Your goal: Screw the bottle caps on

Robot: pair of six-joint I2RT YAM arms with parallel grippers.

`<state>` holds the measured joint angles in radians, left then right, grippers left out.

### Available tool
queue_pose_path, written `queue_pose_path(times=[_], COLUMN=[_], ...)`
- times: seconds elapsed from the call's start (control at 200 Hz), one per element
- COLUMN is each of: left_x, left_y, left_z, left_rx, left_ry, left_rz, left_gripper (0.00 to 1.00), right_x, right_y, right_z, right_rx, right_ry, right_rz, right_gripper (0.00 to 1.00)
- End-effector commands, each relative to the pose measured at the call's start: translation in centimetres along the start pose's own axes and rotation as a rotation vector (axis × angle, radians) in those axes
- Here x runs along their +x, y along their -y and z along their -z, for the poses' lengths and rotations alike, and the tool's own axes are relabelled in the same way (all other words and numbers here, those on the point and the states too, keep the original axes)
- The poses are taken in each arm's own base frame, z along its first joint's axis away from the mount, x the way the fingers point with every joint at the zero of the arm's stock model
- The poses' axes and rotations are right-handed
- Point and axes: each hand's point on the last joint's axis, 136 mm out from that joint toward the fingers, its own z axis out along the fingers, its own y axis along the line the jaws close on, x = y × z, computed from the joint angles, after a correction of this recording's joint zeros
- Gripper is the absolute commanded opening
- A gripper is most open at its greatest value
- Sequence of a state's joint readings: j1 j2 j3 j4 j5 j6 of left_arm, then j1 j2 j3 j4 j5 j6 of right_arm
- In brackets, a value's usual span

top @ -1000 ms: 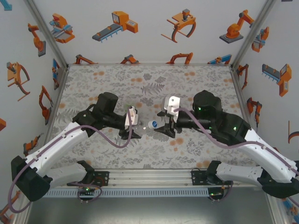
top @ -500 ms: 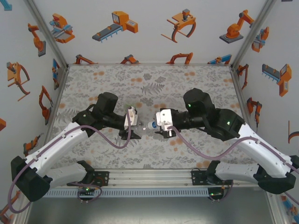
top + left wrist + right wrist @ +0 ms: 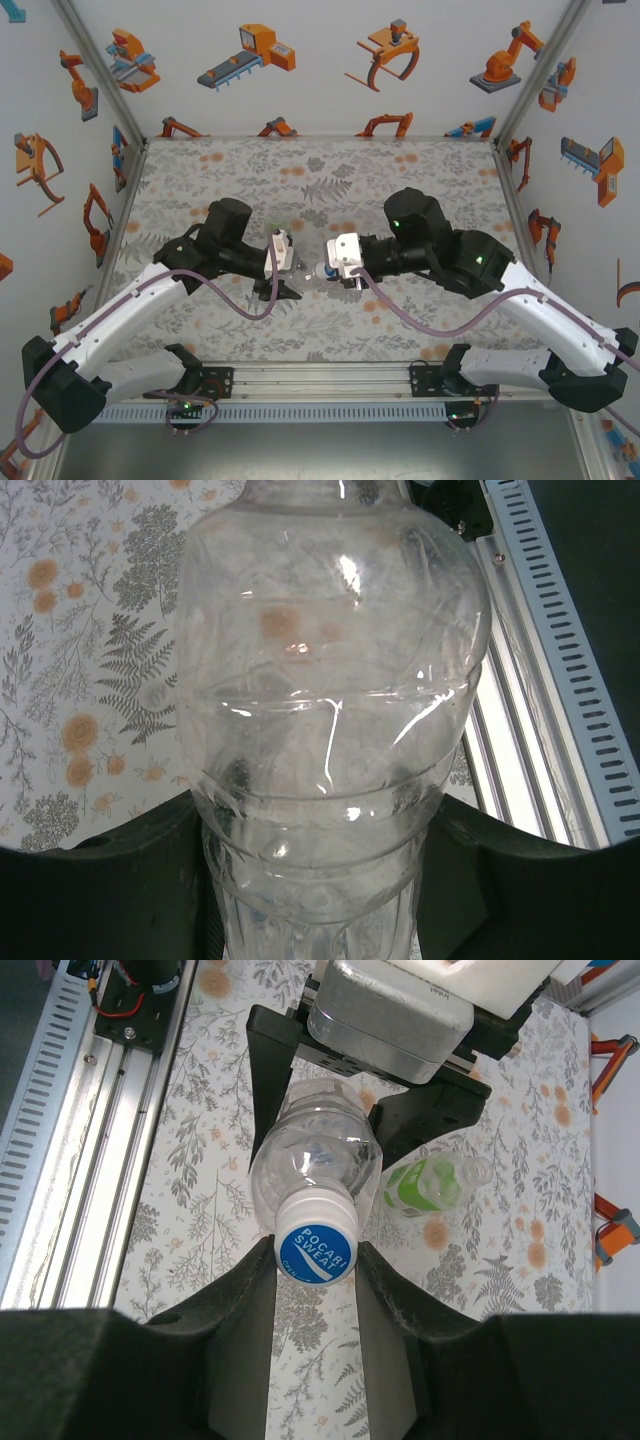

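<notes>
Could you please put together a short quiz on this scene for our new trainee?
1. True or false: the right gripper has a finger on each side of the blue-and-white cap.
2. Which holds the clear bottle? A) the left gripper B) the right gripper C) neither
3. In the right wrist view, what stands on the table beyond the held bottle?

Key: 1 true. 2 A. 3 the green-labelled bottle, standing upright.
</notes>
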<state>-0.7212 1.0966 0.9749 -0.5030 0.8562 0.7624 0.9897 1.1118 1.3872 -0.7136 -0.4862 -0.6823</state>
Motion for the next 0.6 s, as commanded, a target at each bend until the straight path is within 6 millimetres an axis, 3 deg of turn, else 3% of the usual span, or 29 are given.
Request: queue_pose_path(times=[0.0,0.125,0.411,0.506,0.596], left_x=[-1.83,-1.79,-1.64,-1.67,-1.65], left_y=[0.43,0.39,0.25,0.22,0.2], left_z=[0.69,0.67,0.6,0.61,0.6], left_rx=[0.012,0.012,0.008,0.007,0.007], left_ry=[0.044,0.042,0.036,0.036,0.036], left_rz=[-0.052,-0.05,-0.045,-0.045,-0.045], left_gripper=[0.0,0.0,0.0,0.0,0.0], right_x=[-0.75,-1.12,-1.01,-0.78,-0.61], right_y=[0.06,0.03,-0.1,-0.16,-0.09], right_z=[-0.05,-0.03,-0.04,-0.13,-0.26], right_rx=[-0.01,-0.011,-0.015,-0.019,-0.021], right_ry=[0.03,0.051,0.05,0.04,0.031], right_rz=[0.01,0.005,-0.001,-0.006,-0.031], right_gripper=[0.34,0.39,0.4,0.31,0.13])
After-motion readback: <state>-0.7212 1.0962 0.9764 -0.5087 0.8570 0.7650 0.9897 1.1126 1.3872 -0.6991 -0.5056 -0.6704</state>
